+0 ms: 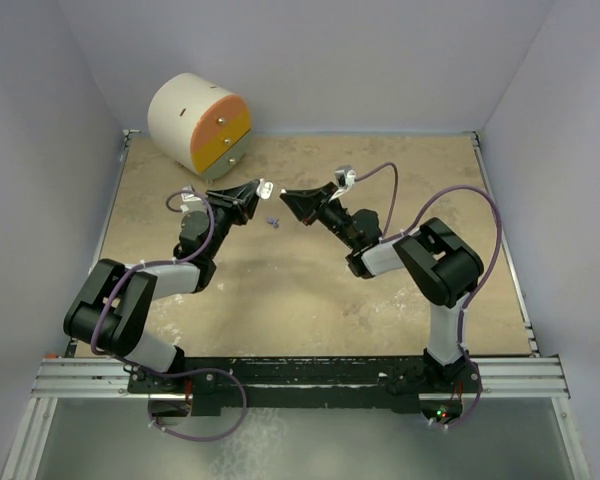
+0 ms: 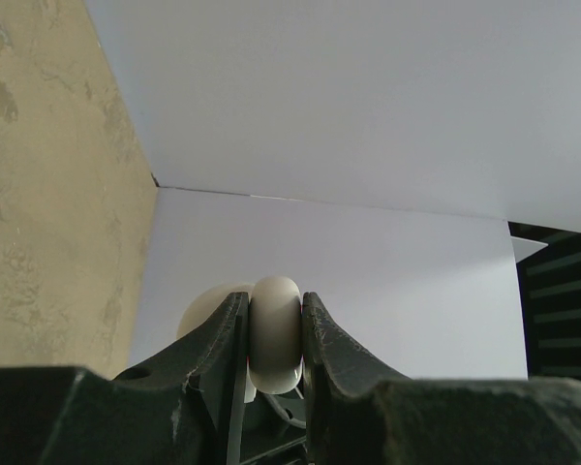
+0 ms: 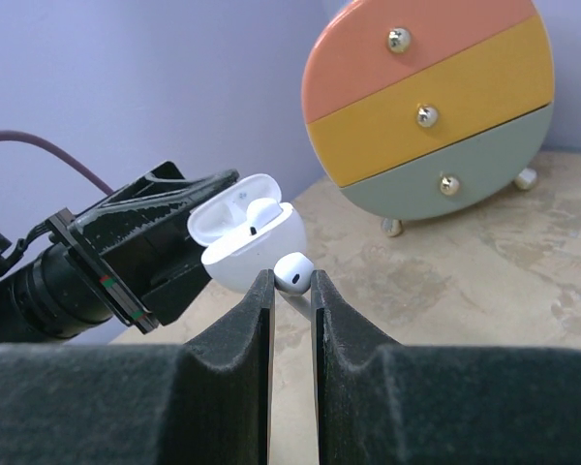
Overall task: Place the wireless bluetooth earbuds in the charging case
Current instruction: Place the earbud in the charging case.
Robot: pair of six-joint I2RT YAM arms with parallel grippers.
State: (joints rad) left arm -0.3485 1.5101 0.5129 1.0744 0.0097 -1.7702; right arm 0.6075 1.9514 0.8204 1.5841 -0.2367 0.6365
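Your right gripper [image 3: 292,283], nearest, pinches a white earbud [image 3: 294,270]; your left gripper [image 2: 275,308] clamps the open case [image 3: 244,242] toward the far edge. The earbud looks light, hard and slippery: hold it by its rounded head, gently.

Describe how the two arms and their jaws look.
The left arm and right arm look alike: black joint housings with white link segments, and a thin purple cable looping along each. The jaws are matte black wedges, tapering toward the tips.

Case [image 3: 257,254] in left hand [image 2: 274,305]; earbud [image 3: 294,270] in right hand [image 3: 292,283], just beside case; drawers [image 3: 426,107] behind.
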